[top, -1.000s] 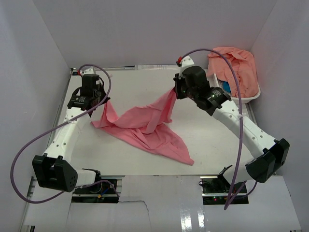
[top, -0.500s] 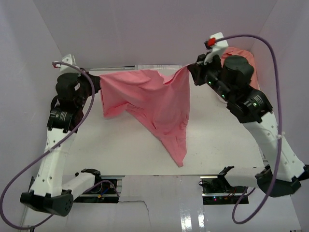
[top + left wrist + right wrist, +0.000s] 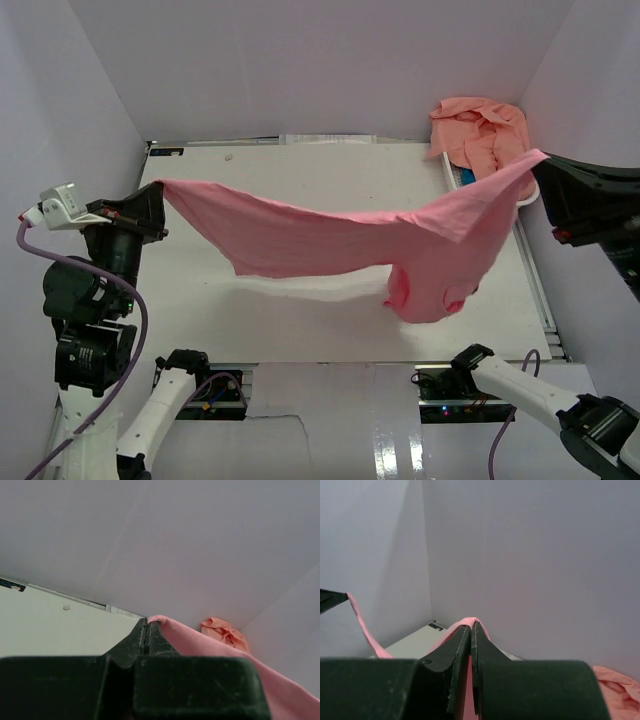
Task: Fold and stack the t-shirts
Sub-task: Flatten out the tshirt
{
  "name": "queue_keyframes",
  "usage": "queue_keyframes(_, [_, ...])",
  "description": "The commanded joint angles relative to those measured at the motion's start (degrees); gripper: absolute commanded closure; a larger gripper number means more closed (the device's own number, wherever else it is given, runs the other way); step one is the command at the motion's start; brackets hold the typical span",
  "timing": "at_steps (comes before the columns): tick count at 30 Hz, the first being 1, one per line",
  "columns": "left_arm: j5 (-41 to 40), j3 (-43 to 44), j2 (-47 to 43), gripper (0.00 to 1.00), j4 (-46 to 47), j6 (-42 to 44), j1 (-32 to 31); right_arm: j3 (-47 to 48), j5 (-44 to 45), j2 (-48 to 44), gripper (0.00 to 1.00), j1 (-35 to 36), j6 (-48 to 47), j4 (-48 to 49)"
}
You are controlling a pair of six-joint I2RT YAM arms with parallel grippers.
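Above the table (image 3: pixel 300 165), the pink t-shirt (image 3: pixel 320 235) hung stretched between the left tool (image 3: pixel 152 203) and the right tool (image 3: pixel 542 166), each pinched shut on an edge. Only thin bits of cloth were clamped, so further pull could slip one free. Half a second earlier the tools were closer together, the shirt dangling to a point.

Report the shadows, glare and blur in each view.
Top external: soft, even light; the stretched t-shirt casts a faint shadow on the table; glare on the glossy near ledge. Left wrist: left gripper dark and slightly soft up close. Right wrist: right gripper likewise.
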Motion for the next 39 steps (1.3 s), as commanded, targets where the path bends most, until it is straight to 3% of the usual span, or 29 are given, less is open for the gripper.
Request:
queue_keyframes(1, [-2.03, -0.8, -0.51, 1.0, -0.3, 0.16, 0.29, 2.94, -4.45, -0.69, 0.92, -4.09, -0.82, -3.19])
queue_keyframes(6, [-1.25, 0.08, -1.39, 1.0, -0.57, 0.25, 0.2, 2.07, -5.22, -0.95, 0.92, -6.74, -1.79, -3.55])
queue_keyframes(10, [0.16, -0.1, -4.02, 1.0, 2.42, 2.09, 0.29, -0.83, -11.8, -5.33, 0.92, -14.36, -2.58, 0.48])
queue_keyframes(15, [-0.19, 6.57, -3.5, 1.0, 3.39, 6.67, -0.15, 5.05, -21.82, -5.78, 0.92, -20.79, -1.62, 3.3])
queue_keyframes(22, [1.22, 8.52, -6.05, 1.0, 6.64, 8.07, -0.77, -3.47, -24.83, -14.13, 0.92, -28.18, -0.04, 17.27])
queue_keyframes(29, [1.92, 11.33, -9.65, 1.0, 7.35, 7.55, -0.77, 0.73, -28.61, -15.01, 0.92, -32.22, 4.44, 21.94])
queue_keyframes(35, [0.78, 8.09, -11.59, 1.0, 6.65, 7.02, -0.77, 0.92, -28.18, -14.58, 0.92, -33.72, 7.43, 20.72])
queue_keyframes(39, [-0.19, -1.92, -7.99, 1.0, 9.8, 5.53, -0.68, -8.36, -26.42, -11.15, 0.92, -33.81, 9.71, 21.92])
